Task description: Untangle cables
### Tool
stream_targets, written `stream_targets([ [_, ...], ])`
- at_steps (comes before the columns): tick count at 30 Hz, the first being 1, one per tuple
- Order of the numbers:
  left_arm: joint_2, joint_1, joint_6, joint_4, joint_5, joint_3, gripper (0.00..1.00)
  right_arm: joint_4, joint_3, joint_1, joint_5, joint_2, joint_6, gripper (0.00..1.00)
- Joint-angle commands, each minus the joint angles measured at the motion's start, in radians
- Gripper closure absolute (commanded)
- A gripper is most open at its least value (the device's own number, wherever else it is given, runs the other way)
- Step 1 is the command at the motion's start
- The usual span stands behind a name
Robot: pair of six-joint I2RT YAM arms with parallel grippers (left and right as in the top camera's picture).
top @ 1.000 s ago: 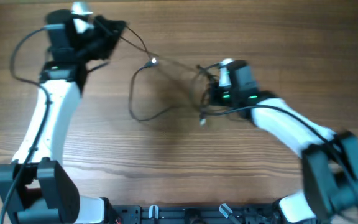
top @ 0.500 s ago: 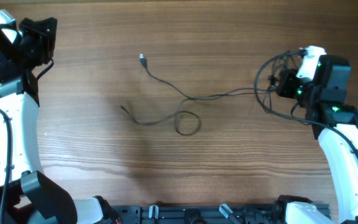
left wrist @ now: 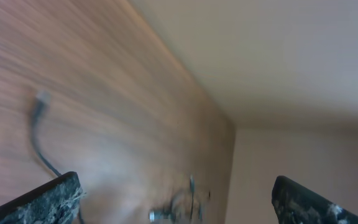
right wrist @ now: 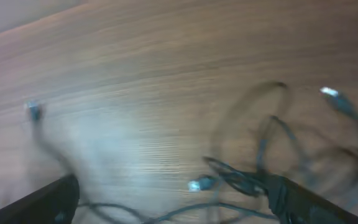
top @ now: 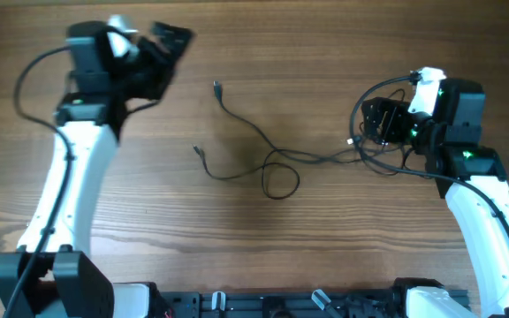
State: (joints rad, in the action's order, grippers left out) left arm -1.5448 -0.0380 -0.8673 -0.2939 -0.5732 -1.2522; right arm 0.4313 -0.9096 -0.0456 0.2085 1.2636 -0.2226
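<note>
The cables (top: 325, 157) lie across the middle of the overhead frame, long axis roughly left to right. Their tangle (top: 369, 152) sits at centre right, just below the right gripper (top: 371, 119). That gripper is spread wide and holds nothing, so it looks the nearer one for the knot. One free plug (top: 216, 87) points to the upper centre. The left gripper (top: 170, 40), also wide and empty, hangs at upper left, near that plug but apart from it.
</note>
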Motion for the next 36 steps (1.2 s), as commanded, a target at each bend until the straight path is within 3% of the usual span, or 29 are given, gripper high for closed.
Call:
stream_targets([
  [1,-0.042,-0.166,0.051,-0.043,0.083,-0.010,0.00,0.055,0.002,0.000,-0.194,-0.011,-0.182,0.00],
  [5,-0.137,-0.324,-0.084,-0.059,0.123,-0.010,0.00,0.112,0.002,0.000,-0.249,-0.009,-0.235,0.00],
  [9,-0.288,-0.482,-0.391,0.040,0.122,-0.010,0.00,0.157,0.002,0.000,-0.386,-0.009,-0.416,0.00],
  [15,-0.418,-0.636,-0.754,0.166,0.121,-0.010,0.00,0.162,0.002,0.000,-0.404,-0.009,-0.431,0.00],
  [25,-0.546,-0.750,-0.922,0.276,0.140,-0.010,0.01,0.197,0.003,0.000,-0.404,-0.009,-0.428,0.00],
  [27,-0.591,-0.752,-0.921,0.351,0.149,-0.010,0.20,0.209,0.006,0.000,-0.404,-0.009,-0.428,0.00],
  [32,-0.641,-0.752,-0.864,0.359,0.236,-0.010,0.35,0.214,0.026,0.000,-0.404,-0.009,-0.428,0.01],
  [35,-0.648,-0.751,-0.706,0.358,0.359,-0.010,0.61,0.214,0.028,0.000,-0.401,-0.009,-0.428,0.00],
  [36,-0.648,-0.749,-0.653,0.359,0.401,-0.010,0.77,0.214,0.028,0.000,-0.395,-0.009,-0.429,0.00],
])
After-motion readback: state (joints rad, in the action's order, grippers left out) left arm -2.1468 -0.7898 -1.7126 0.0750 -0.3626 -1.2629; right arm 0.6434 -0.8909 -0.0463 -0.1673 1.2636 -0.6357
